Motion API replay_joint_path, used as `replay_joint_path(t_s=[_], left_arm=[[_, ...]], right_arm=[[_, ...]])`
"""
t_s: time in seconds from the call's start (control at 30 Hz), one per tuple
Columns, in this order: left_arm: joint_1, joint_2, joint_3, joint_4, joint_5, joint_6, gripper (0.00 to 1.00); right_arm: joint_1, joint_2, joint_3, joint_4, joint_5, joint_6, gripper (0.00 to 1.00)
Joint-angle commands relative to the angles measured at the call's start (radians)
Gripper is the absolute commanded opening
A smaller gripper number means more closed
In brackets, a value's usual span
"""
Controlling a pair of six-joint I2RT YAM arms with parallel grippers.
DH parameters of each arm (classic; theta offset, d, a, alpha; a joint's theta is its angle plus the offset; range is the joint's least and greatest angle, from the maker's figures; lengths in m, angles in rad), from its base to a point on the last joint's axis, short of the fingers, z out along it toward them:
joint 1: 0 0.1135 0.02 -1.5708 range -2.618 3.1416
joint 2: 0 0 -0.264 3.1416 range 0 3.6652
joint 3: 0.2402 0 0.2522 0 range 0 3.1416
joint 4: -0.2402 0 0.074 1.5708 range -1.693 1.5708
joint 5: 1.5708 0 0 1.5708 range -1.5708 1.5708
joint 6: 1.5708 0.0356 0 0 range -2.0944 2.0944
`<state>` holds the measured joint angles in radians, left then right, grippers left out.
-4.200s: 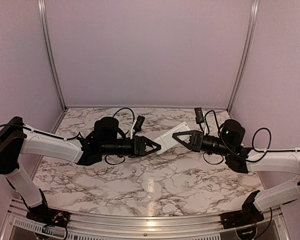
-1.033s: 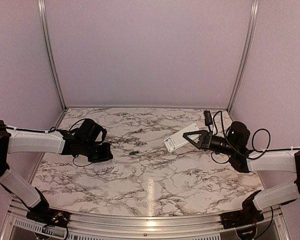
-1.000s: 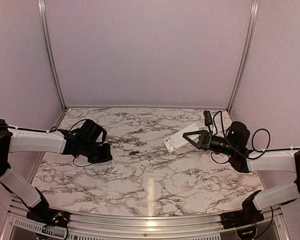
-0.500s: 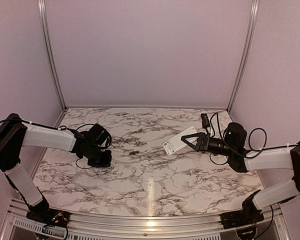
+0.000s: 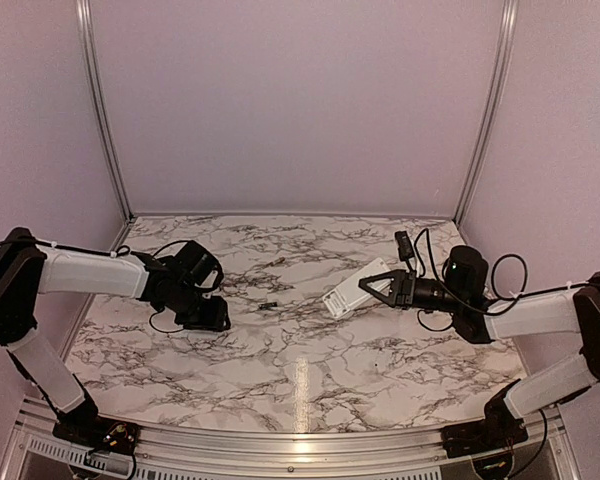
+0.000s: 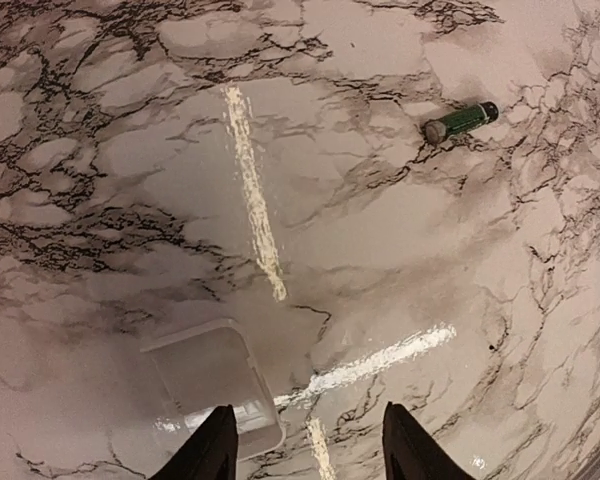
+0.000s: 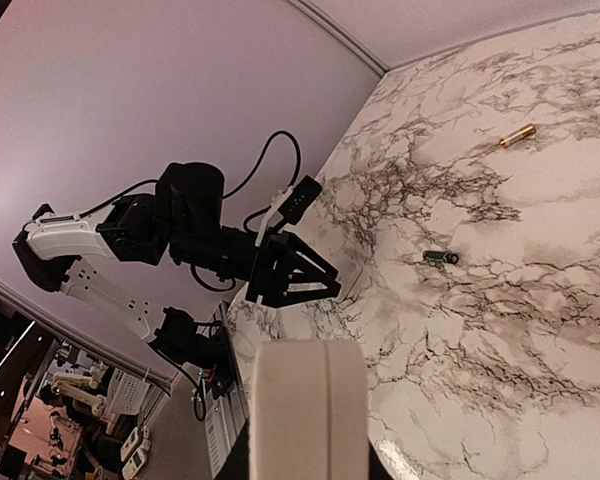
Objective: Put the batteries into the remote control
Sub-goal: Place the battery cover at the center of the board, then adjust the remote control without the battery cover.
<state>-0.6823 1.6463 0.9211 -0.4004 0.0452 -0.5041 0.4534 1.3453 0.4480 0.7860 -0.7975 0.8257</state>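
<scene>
Remote control [image 5: 345, 297]: just the one, a flat white handset. The right jaws are clamped on its right-hand end. Its long axis runs on a slant in the overhead view, and the free end points away from the right jaws, leftward across the desk [image 5: 310, 370] and a little toward the near edge. From the right wrist the handset juts straight out of the jaws toward the left arm [image 7: 100, 235] on the far side. I cannot tell whether its free end touches the desk.

Batteries: I count two, both lying loose on the desk. The dark battery [image 5: 268, 305] lies between the two sets of jaws, nearer the left ones and well apart from the remote's free end. In the left wrist view it sits well ahead of the left jaws and off to their right, green-bodied with a grey cap. It lies flat and tilted, with the capped end nearer the jaws. The gold-coloured battery [image 7: 517, 135] shows best from the right wrist, farther out from the right jaws than the dark one and off to one side.

The left jaws stand apart with nothing between them, pointing down at the desk. One pale, see-through rectangular piece [image 6: 215, 385] lies flat just ahead of their left-hand side.
</scene>
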Motion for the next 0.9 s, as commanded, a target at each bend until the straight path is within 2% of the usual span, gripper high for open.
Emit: replay_joint_path(t_s=[0.0,0.13,0.23,0.4,0.67,0.87], left_arm=[[0.002,-0.087,0.033,0.06,0.077,0.082,0.53],[-0.004,-0.157,0.014,0.203,0.211,0.102,0.53],[-0.025,-0.161,0.047,0.244,0.229,0.107,0.51],[-0.073,-0.057,0.174,0.264,0.202,0.094,0.44],[-0.192,0.137,0.35,0.299,0.186,0.073,0.38],[-0.294,0.243,0.482,0.213,0.142,0.119,0.33]], right_arm=[[-0.012,0.014,0.05,-0.015,-0.056,-0.048,0.0],[-0.011,0.029,0.058,-0.032,-0.1,-0.071,0.0],[-0.011,0.034,0.055,-0.034,-0.118,-0.075,0.0],[-0.005,0.042,0.06,-0.04,-0.136,-0.08,0.0],[0.022,0.062,0.074,-0.043,-0.134,-0.082,0.0],[0.028,0.075,0.084,-0.05,-0.117,-0.079,0.0]])
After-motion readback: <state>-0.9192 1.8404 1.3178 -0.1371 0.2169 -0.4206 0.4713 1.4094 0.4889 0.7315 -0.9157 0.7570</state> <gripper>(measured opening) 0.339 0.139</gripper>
